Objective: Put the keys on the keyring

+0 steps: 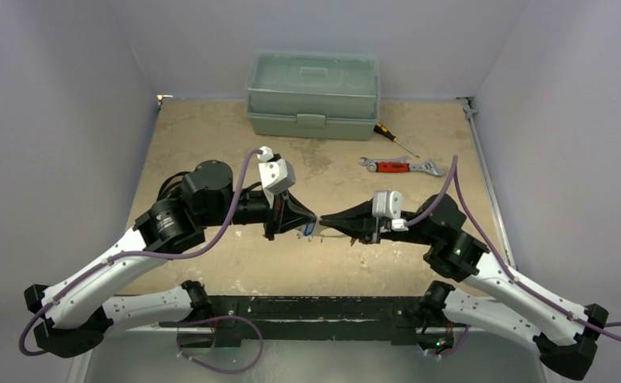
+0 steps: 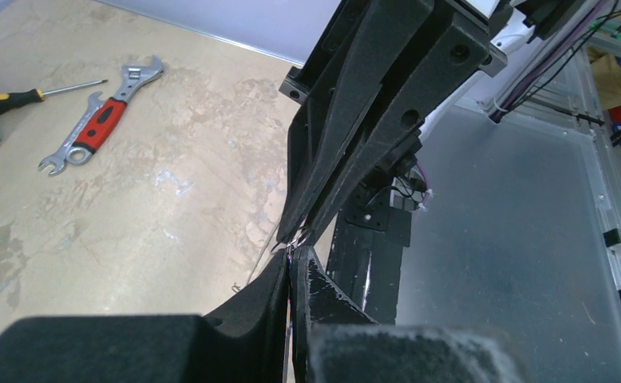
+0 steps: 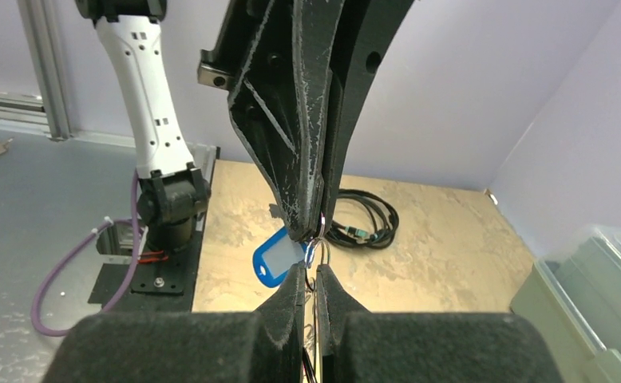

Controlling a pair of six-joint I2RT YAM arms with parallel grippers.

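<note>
My two grippers meet tip to tip above the middle of the table. My left gripper [image 1: 314, 219] [image 2: 294, 252] is shut on a keyring; its blue plastic tag [image 3: 277, 259] [image 1: 310, 230] shows, hanging just below the fingertips. My right gripper [image 1: 328, 219] [image 3: 312, 270] is shut on the thin silver wire of the keyring [image 3: 322, 239], whose small arc pokes out above its tips and touches the left gripper's tips. Part of the keyring is hidden between the fingers.
A green toolbox [image 1: 313, 94] stands at the back of the table. A red-handled wrench [image 1: 399, 166] [image 2: 100, 124] and a screwdriver [image 1: 393, 140] [image 2: 20, 97] lie right of centre. A coiled black cable [image 3: 363, 223] lies on the tabletop beyond the grippers.
</note>
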